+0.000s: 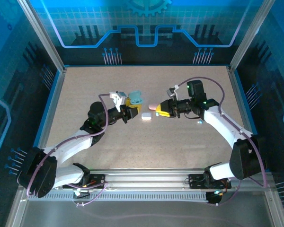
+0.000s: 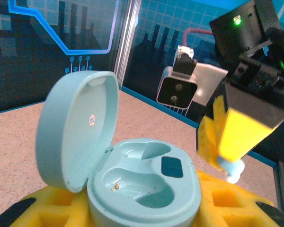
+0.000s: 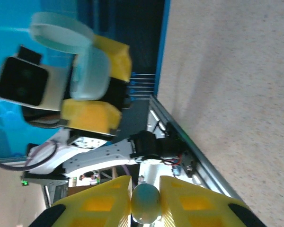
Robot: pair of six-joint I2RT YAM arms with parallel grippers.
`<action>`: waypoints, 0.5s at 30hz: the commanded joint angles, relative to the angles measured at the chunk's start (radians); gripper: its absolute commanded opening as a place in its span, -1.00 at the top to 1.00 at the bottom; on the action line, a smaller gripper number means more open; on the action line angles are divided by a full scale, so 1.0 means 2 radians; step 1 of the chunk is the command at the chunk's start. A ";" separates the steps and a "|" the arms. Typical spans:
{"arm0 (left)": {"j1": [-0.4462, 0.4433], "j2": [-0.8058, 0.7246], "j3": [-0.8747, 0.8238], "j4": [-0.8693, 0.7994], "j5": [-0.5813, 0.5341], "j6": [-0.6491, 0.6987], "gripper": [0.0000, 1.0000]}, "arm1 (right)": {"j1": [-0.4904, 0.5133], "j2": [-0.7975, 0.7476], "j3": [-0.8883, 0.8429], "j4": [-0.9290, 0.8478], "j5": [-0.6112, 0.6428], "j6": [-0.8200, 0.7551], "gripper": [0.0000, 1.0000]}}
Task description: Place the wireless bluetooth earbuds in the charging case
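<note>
My left gripper (image 1: 131, 110) is shut on a light blue charging case (image 2: 144, 187), held upright with its lid (image 2: 78, 127) swung open to the left. Both wells of the case are empty. My right gripper (image 3: 146, 201) is shut on a light blue earbud (image 3: 146, 204), pinched between its yellow fingers (image 3: 104, 201). In the left wrist view that earbud (image 2: 234, 169) hangs at the tips of the right gripper (image 2: 229, 158), just right of the case and a little above its rim, not touching it. From above, the right gripper (image 1: 157, 111) faces the case (image 1: 135, 98) across a short gap.
A white closed case (image 1: 146, 116) lies on the table between the two grippers. A small pink thing (image 1: 153, 107) lies by the right gripper's tip. The speckled tabletop (image 1: 146, 142) is bordered by blue rails and metal posts.
</note>
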 commanded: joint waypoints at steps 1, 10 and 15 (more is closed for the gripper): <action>-0.014 0.008 -0.002 0.032 0.011 0.014 0.43 | -0.009 -0.017 0.013 0.060 -0.045 0.058 0.52; -0.064 0.051 0.013 0.049 -0.032 0.047 0.40 | -0.010 -0.033 0.018 0.094 -0.033 0.112 0.49; -0.081 0.091 0.024 0.096 -0.035 0.027 0.41 | -0.010 -0.037 0.024 0.078 -0.025 0.104 0.52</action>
